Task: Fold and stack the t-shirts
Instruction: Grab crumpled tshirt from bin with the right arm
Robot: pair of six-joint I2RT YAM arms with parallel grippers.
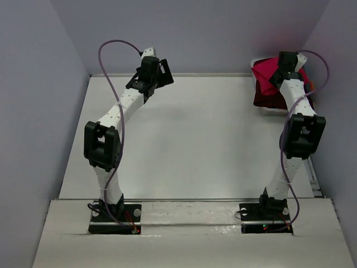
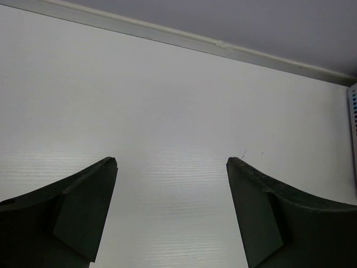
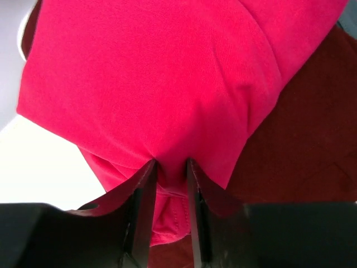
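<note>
A crimson-pink t-shirt [image 1: 266, 71] hangs bunched at the far right, over a white bin [image 1: 262, 109]. My right gripper [image 1: 285, 70] is shut on it. In the right wrist view the pink cloth [image 3: 156, 84] fills about half the frame and is pinched between my fingers [image 3: 144, 195]; the right gripper [image 3: 170, 164] holds a fold of it. A dark maroon t-shirt [image 1: 268, 99] lies below it in the bin, also seen in the right wrist view [image 3: 295, 151]. My left gripper [image 1: 159, 70] is open and empty at the far left-centre of the table; its view [image 2: 172, 162] shows bare tabletop, the back wall and the bin's edge.
The white table [image 1: 195, 139] is enclosed by grey walls on the left, back and right. A raised seam [image 2: 184, 42] marks the table's far edge. The bin's edge [image 2: 352, 128] shows at the right of the left wrist view.
</note>
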